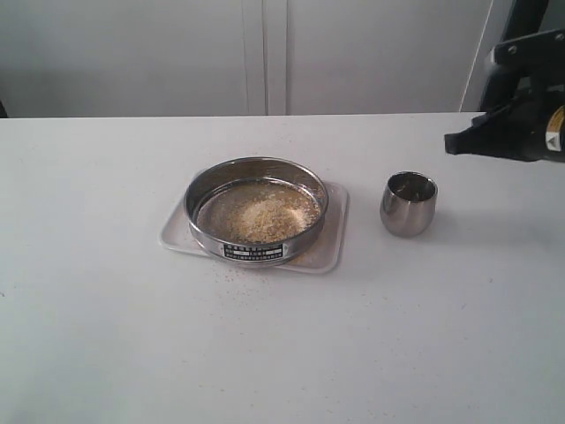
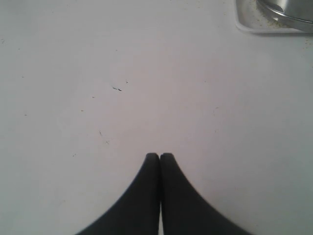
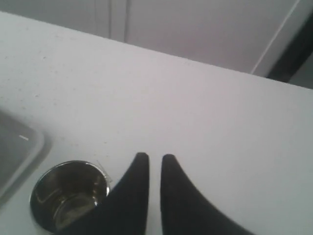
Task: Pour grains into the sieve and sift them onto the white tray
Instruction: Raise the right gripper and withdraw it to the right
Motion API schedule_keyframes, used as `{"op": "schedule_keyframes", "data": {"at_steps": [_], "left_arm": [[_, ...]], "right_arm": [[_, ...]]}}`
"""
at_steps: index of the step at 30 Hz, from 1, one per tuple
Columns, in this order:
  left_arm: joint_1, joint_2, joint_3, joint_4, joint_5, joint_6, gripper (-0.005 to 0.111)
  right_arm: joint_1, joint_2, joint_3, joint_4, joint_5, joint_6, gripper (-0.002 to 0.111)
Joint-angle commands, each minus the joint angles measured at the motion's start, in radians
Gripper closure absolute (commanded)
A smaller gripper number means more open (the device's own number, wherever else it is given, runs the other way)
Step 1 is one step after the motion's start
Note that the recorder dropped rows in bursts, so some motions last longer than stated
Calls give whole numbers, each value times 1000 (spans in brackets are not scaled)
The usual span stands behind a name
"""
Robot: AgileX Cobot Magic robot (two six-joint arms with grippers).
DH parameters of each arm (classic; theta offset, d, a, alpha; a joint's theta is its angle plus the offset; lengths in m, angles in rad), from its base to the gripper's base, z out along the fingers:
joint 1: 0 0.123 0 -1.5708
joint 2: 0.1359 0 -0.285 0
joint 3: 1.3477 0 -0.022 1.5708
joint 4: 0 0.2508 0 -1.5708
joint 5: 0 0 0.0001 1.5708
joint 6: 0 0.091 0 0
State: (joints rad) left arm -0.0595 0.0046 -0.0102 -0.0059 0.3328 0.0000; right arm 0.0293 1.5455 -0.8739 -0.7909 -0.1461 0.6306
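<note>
A white table (image 1: 106, 309) seen from the front. Near its middle the white tray (image 1: 333, 237) lies flat, with the round steel sieve (image 1: 207, 233) standing on it, label facing the viewer. A shallow heap of grains (image 1: 261, 217), golden and pale beige, covers much of the mesh, so the pouring looks done. A small steel cup (image 1: 409, 204) stands upright on the table just right of the tray and apart from it. From above, its inside looks empty apart from reflections.

A faint yellowish dusting shows on the tray by the sieve's front right edge, which suggests that a little has fallen through. Most of the grains lie in the sieve, so the sifting appears to be the main work left.

The right gripper (image 3: 151, 157) hovers above the table beside the cup, its fingers all but closed with only a thin slit between them, gripping nothing. The left gripper (image 2: 160, 156) hangs over bare table well away from the tray's corner, its fingers pressed together and empty. Neither touches the sieve
</note>
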Motion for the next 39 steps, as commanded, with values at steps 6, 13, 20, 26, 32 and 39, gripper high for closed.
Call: {"op": "schedule_keyframes", "data": {"at_steps": [6,13,20,26,32,39], "left_arm": [[0,-5,10,-12,3,0,107],[0,-5,10,-12,3,0,107],[0,-5,10,1,4,0,107],[0,-5,10,13,4,0,107],[0,-5,10,14,-24,0,107],[0,-5,10,-178,-148,-74,107]], "right_arm": [[-10,-164,2,-3,350,-57,108],[-10,-168,2,91,742,-242,108],[-10,-177,3,419,907,-457,108],[-10,-226,14,615,903,-601,108],[-10,-306,72,717,779,-609,108],[-10,-417,198,712,593,-575,108]]}}
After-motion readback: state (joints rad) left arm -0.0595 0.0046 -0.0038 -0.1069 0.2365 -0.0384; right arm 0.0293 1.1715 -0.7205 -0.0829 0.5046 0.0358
